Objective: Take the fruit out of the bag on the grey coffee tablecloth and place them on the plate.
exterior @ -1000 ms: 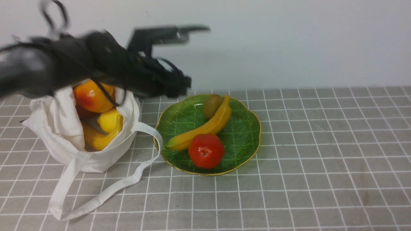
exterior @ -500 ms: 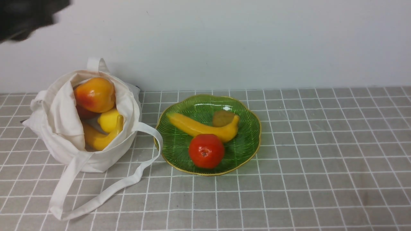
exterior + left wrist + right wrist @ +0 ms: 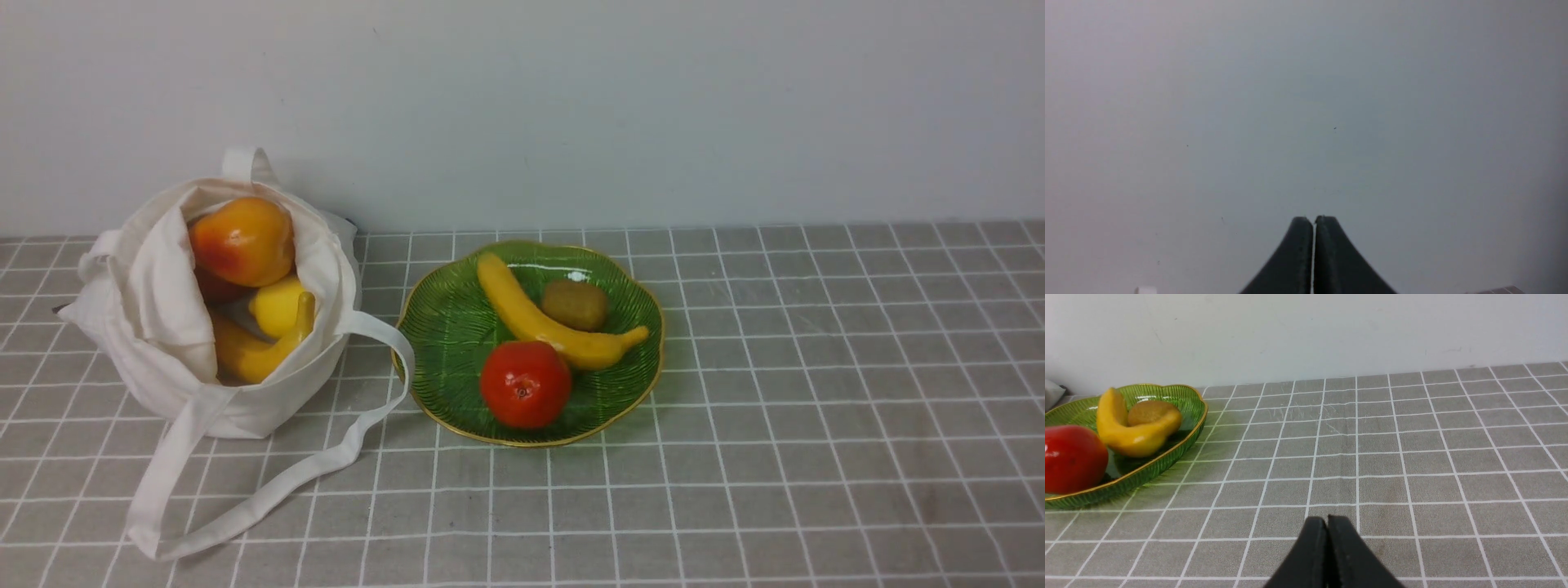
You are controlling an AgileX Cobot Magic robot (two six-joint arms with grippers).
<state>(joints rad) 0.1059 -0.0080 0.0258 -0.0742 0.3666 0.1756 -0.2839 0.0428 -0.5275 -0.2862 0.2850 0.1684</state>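
Front view: soft cream-white cloth bag [image 3: 147,327] on grey white-gridded tablecloth [image 3: 816,367], holding orange-red mango-like fruit [image 3: 242,239], yellow lemon [image 3: 276,305] and yellow banana [image 3: 261,351]. Just beside it, translucent green gold-rimmed glass plate [image 3: 445,327] bearing second yellow banana [image 3: 547,325], brown oval kiwi [image 3: 575,305] and round red fruit [image 3: 525,385].
Left wrist view: black left gripper [image 3: 1313,220], fingers together, empty, facing pale wall [image 3: 1306,102].
Right wrist view: black right gripper [image 3: 1327,519], fingers together, empty, over the tablecloth.

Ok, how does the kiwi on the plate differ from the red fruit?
Colour: the kiwi is dull brown, the red fruit glossy red. Size: the red fruit is clearly bigger than the kiwi. Place: the kiwi lies beyond the banana, the red fruit on its near side. Both rest on the green plate.
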